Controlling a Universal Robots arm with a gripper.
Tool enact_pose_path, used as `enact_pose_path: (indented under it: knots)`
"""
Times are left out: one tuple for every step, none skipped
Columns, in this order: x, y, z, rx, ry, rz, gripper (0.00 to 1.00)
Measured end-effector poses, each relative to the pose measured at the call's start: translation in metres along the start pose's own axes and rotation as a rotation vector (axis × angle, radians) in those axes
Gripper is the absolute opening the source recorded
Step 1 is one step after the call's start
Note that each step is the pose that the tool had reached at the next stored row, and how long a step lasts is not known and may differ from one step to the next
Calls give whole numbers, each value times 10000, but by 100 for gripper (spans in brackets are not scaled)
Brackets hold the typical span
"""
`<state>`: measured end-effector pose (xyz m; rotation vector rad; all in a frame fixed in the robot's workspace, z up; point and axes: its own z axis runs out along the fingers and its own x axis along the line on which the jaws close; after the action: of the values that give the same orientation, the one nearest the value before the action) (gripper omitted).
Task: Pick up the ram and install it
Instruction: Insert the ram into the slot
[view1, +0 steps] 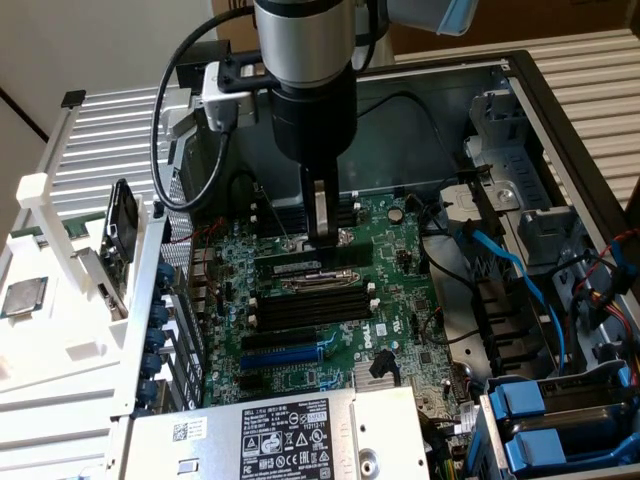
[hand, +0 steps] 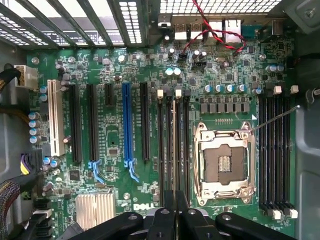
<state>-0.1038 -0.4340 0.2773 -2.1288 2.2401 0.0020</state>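
Gripper was low inside the open case, over the motherboard, with its fingers pointing straight down. They were drawn almost together, pinched on something thin.

- The ram sat directly under the fingertips. It showed as a green stick with dark chips, caught by its upper edge near mid-length, so about half stuck out on each side of the grip.
- The ram's long axis ran level, parallel to the long side of the processor socket. It was also parallel to the black memory slots flanking that socket.
- In the exterior view the stick lay just beside the socket's edge, on the side where the blue slot sat.
- In the wrist view the fingertips lined up with the bank of slots between the socket and the blue slot, just beside the socket.
- I could not tell which slot of that bank the ram was over.
- I could not tell whether its lower edge was touching a slot or hanging just above one.

Judgement: stick and slots agreed in direction, so what counted was sideways placement relative to the socket.
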Motion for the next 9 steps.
enact_pose_path:
  knots:
    - [6, 0, 8, -1, -6, 0, 12]
    - [14, 0, 14, -2, -14, 0, 12]
    - [25, -1, 20, -2, -27, 0, 12]
    - [35, -1, 27, -3, -38, 1, 12]
    - [41, -1, 36, -2, -49, 1, 12]
    - [49, -1, 44, -3, -56, 1, 12]
    - [59, -1, 54, -4, -64, 2, 12]
    - [65, -1, 65, -3, -72, 2, 12]
    - [70, -1, 75, -3, -76, 2, 12]
